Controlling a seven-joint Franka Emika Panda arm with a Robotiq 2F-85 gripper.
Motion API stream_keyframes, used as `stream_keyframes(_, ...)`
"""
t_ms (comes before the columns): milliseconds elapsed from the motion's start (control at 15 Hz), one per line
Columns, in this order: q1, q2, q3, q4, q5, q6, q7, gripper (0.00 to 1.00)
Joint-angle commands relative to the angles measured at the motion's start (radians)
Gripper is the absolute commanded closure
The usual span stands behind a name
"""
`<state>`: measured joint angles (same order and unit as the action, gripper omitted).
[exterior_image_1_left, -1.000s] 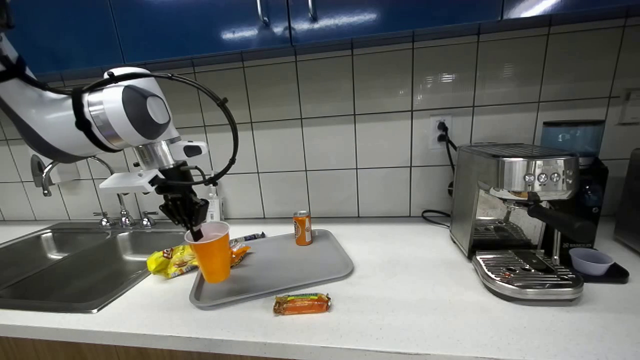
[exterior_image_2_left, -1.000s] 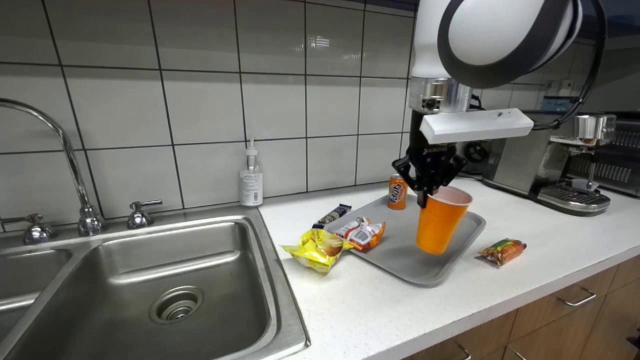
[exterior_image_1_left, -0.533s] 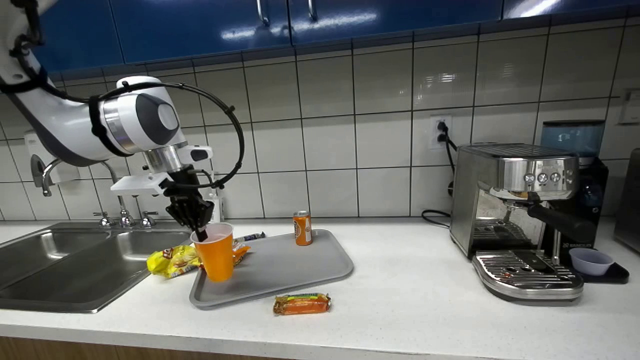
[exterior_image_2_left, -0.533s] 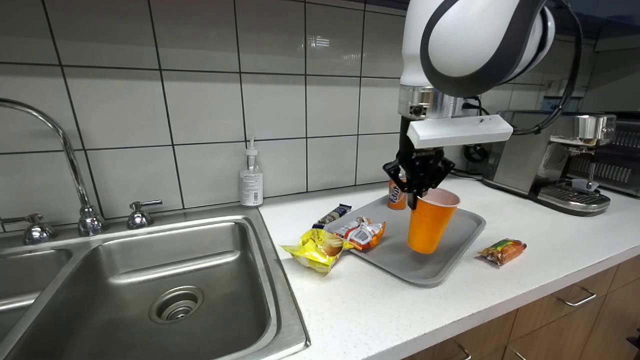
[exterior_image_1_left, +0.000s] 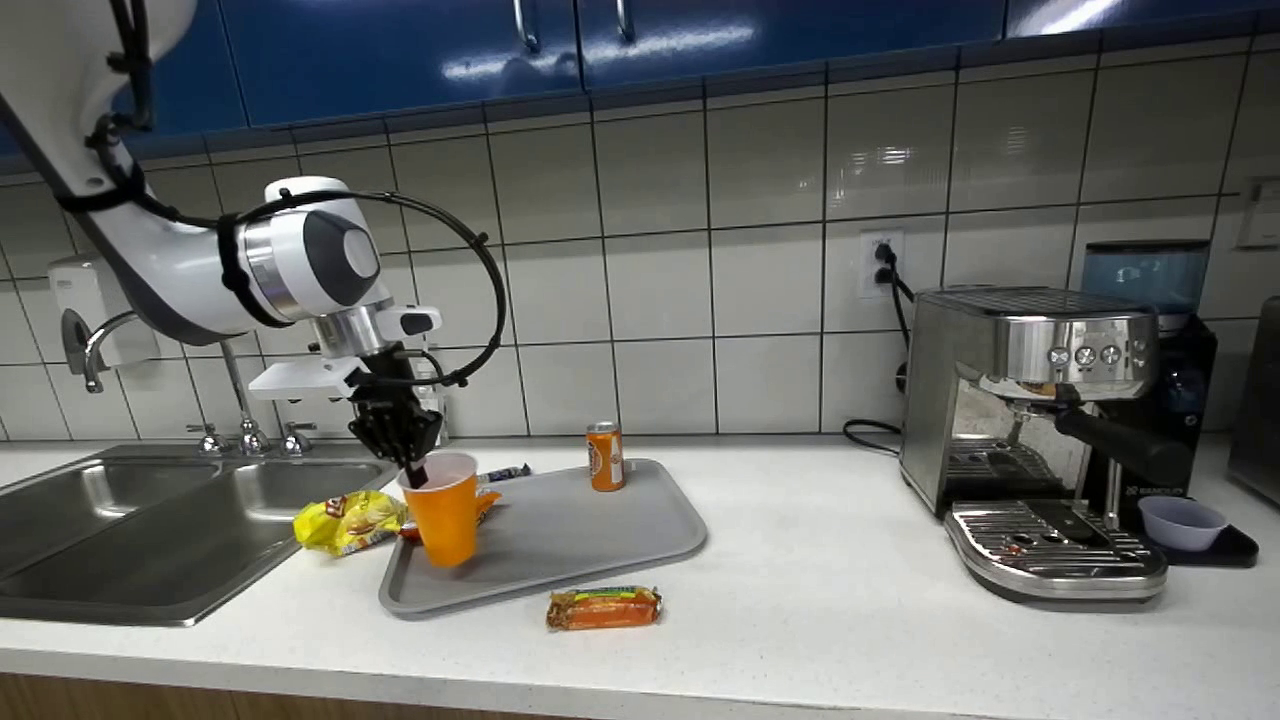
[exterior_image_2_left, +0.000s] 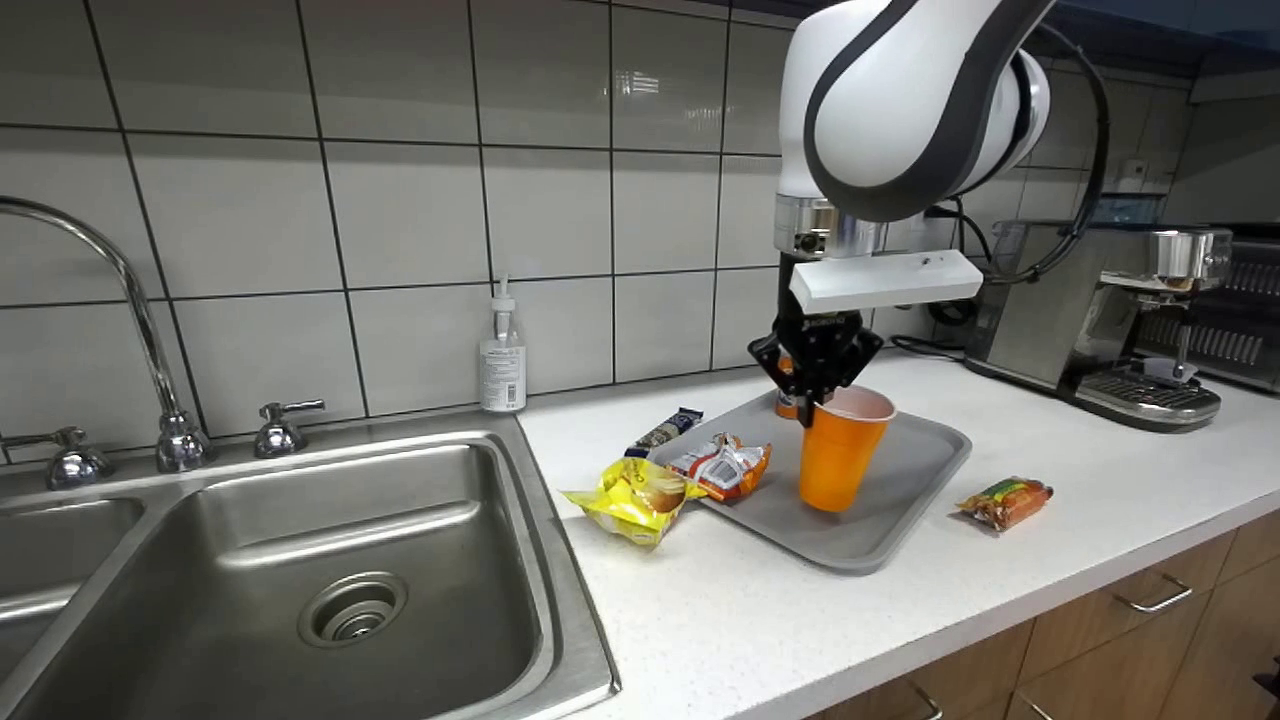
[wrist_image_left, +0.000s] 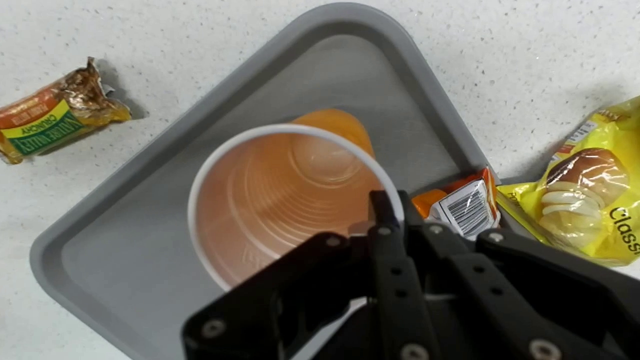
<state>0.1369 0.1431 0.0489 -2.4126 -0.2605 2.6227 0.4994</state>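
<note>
In an exterior view: orange cup (exterior_image_1_left: 447, 525), one, tilted, over one end of the grey tray (exterior_image_1_left: 590, 530); black pincer (exterior_image_1_left: 415, 473), one, closed, gripping the cup by its rim; whether the base touches the tray I cannot tell from here. Orange can (exterior_image_1_left: 605, 457), one, upright, near the tray's far edge, a span of grey between it and the cup. Wrapped bar (exterior_image_1_left: 603, 608), one, on the white surface (exterior_image_1_left: 850, 560), just beside the tray's near edge, with surface between it and the front edge. Coffee machine (exterior_image_1_left: 1030, 335), one, well apart, a broad stretch of surface between it and the tray. In an exterior view: metal sink (exterior_image_2_left: 570, 600), one, two basins, its rim edging the surface. Packets, three: yellow packet (exterior_image_2_left: 632, 500), between sink rim and tray; orange-and-white packet (exterior_image_2_left: 722, 466), at the tray's edge, just beside the yellow; dark packet (exterior_image_2_left: 662, 432), by the tray's corner. Soap bottle (exterior_image_2_left: 502, 365), one, by the tiled wall (exterior_image_2_left: 400, 220). In the wrist view: pincer fingers (wrist_image_left: 384, 207), two, one inside the cup's wall, one outside, rim between them; cup's mouth turned to the lens, base pointing toward a tray corner, grey tray floor showing on both sides; wrapped bar outside the tray's edge, apart from it.
</note>
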Motion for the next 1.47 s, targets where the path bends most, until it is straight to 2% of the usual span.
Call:
stream_keyframes(0, 0.004, 0.042, -0.01, 0.047, 0.011, -0.005, -0.037, 0.99)
stream_keyframes(400, 0.014, 0.073, -0.017, 0.071, 0.014, -0.009, -0.042, 0.98)
stream_keyframes(467, 0.017, 0.075, -0.018, 0.073, 0.012, -0.01, -0.042, 0.7)
stream_keyframes(533, 0.018, 0.077, -0.019, 0.074, 0.011, -0.011, -0.042, 0.69)
stream_keyframes(667, 0.021, 0.079, -0.02, 0.076, 0.011, -0.011, -0.042, 0.56)
stream_keyframes(1133, 0.02, 0.05, -0.017, 0.079, 0.025, -0.007, -0.043, 0.03)
stream_keyframes(1400, 0.015, 0.023, -0.022, 0.075, 0.029, -0.003, -0.034, 0.0)
